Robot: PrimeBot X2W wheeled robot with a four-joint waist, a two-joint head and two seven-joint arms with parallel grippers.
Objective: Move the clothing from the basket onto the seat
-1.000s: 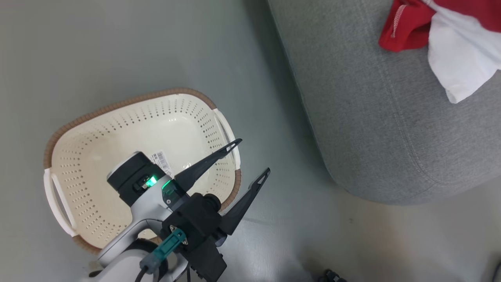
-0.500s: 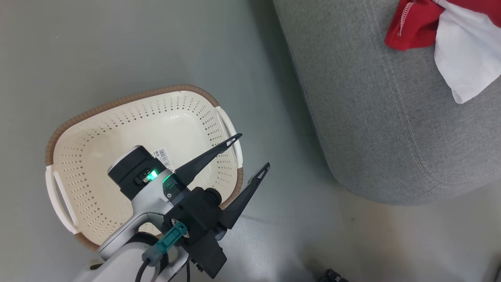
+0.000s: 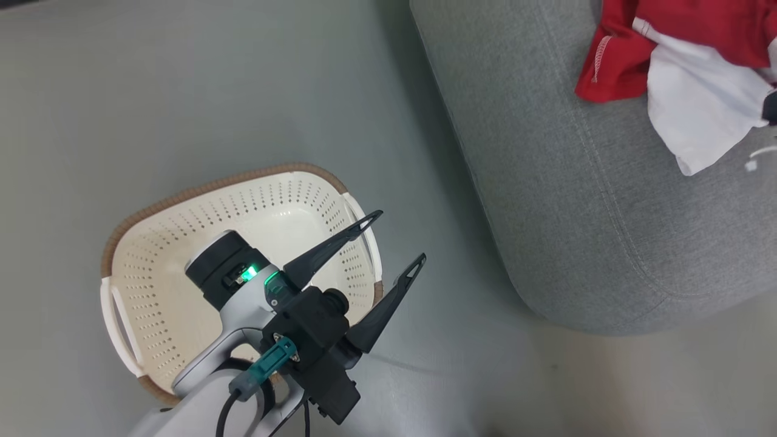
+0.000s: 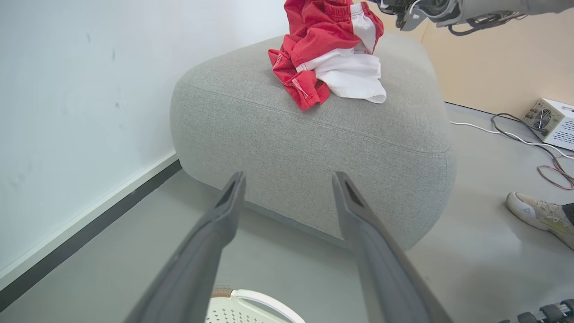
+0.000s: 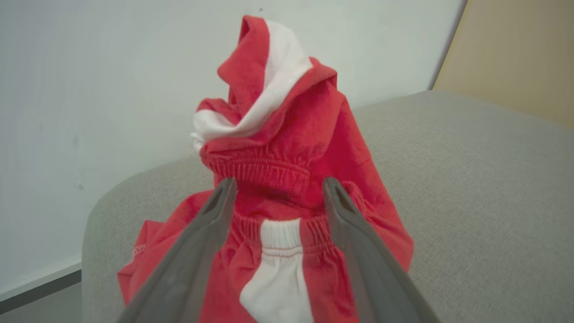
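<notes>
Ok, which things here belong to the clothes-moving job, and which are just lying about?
Part of the job:
- clothing, heaped on the seat
- seat
- basket, on the floor

Just lying about:
- box with a fan grille
- cables on the floor
- a person's shoe

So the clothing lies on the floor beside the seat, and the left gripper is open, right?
Not the floor: the clothing lies on top of the seat, as the left wrist view shows. The left gripper is open, yes.
</notes>
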